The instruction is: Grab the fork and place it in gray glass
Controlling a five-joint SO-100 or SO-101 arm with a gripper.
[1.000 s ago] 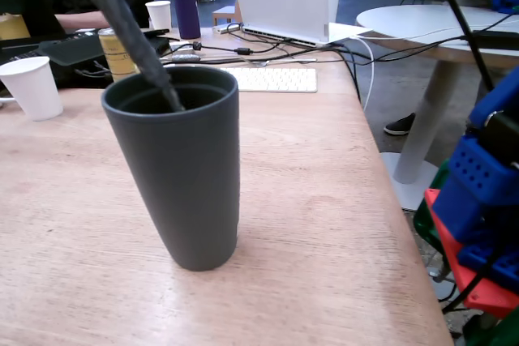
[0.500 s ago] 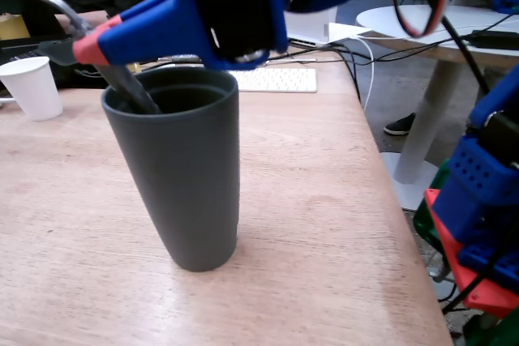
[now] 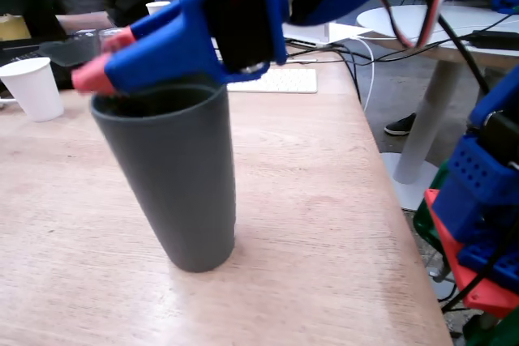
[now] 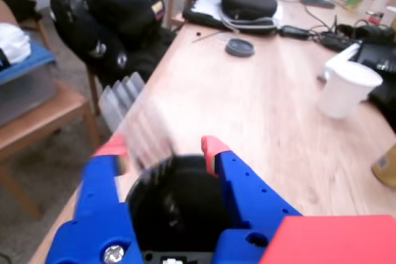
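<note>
Wrist view: the fork (image 4: 133,119) is seen as a motion-blurred shape, tines up, above the dark mouth of the gray glass (image 4: 176,205); the gripper (image 4: 164,146) jaws are spread, nothing pinched. Right of these stands a white paper cup (image 4: 346,88). For a clean finish, the jaws should be kept apart and lifted straight off the rim.

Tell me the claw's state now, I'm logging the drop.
Claw: open, fingers spread above the dark gray tumbler; the blurred silvery fork sits between them, apparently released.
</note>
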